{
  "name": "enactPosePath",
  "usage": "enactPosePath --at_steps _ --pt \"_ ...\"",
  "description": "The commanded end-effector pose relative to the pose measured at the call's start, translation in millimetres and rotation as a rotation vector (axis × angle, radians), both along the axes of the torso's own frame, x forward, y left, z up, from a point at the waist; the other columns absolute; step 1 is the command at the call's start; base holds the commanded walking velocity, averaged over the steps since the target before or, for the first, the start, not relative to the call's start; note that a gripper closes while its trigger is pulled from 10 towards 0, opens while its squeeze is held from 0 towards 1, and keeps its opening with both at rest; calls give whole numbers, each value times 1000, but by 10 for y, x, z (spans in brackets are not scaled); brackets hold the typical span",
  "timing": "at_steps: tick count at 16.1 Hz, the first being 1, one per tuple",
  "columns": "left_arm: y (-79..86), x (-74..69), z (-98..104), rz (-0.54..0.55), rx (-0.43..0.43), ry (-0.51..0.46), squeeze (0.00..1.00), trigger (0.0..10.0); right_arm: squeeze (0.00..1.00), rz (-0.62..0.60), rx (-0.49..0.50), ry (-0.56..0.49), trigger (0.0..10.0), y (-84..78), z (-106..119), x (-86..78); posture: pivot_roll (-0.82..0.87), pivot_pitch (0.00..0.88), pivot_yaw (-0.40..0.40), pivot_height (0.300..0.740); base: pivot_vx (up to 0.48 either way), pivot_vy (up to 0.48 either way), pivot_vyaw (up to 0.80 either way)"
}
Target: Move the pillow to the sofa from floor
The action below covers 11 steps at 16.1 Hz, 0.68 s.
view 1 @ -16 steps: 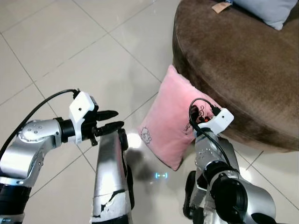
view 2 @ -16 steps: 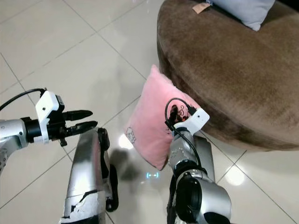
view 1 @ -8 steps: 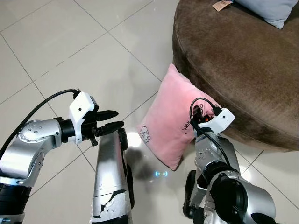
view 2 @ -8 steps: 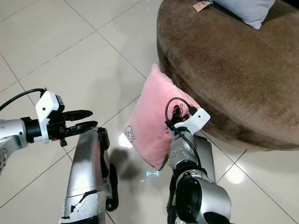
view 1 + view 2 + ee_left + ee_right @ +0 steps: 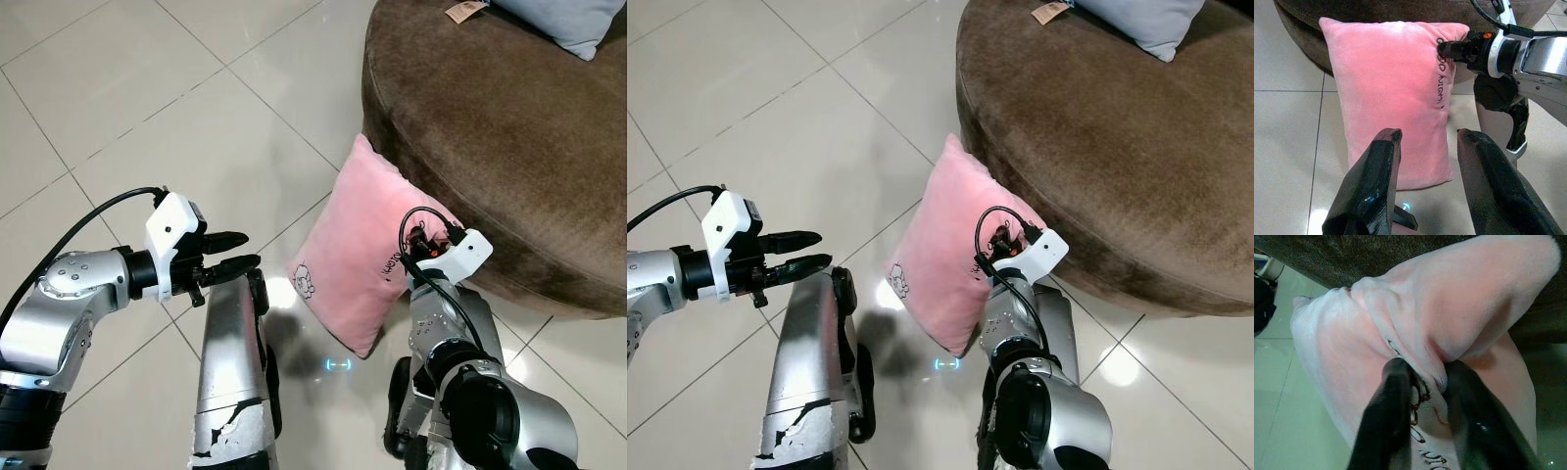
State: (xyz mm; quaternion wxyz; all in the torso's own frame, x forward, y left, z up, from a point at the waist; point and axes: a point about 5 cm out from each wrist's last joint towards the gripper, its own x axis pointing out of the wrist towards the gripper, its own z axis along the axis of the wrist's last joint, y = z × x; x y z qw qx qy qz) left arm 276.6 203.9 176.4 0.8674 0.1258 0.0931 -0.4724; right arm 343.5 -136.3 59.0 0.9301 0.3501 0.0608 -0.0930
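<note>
Pillow (image 5: 361,245), pink, stands tilted on tiled floor (image 5: 147,108), leaning against side of brown sofa (image 5: 509,127). Right gripper (image 5: 1422,382) clamped on fold of fabric at pillow's upper right corner, beside printed lettering. Left gripper (image 5: 235,253) held off to pillow's left, apart from it, fingers (image 5: 1376,181) parted, holding nothing. Grey cushion (image 5: 563,22) lies on sofa top.

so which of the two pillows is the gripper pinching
The pink pillow against the sofa, pinched by the right gripper; the grey pillow lies on top.
</note>
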Motion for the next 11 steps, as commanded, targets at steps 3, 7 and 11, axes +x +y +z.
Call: enactPosePath --at_steps 3,7,11 --pt "11 -33 -29 -16 17 23 0 10000 0 -4 16 37 0 29 -139 -104 520 378 96 456 0 0 0" --pt "17 -37 -51 -16 18 28 0 10000 0 20 14 9 0 61 -119 -99 499 367 101 456 0 0 0" --pt "52 -132 -249 48 -24 69 0 10000 0 161 29 -244 0 442 182 -37 346 327 71 456 0 0 0"
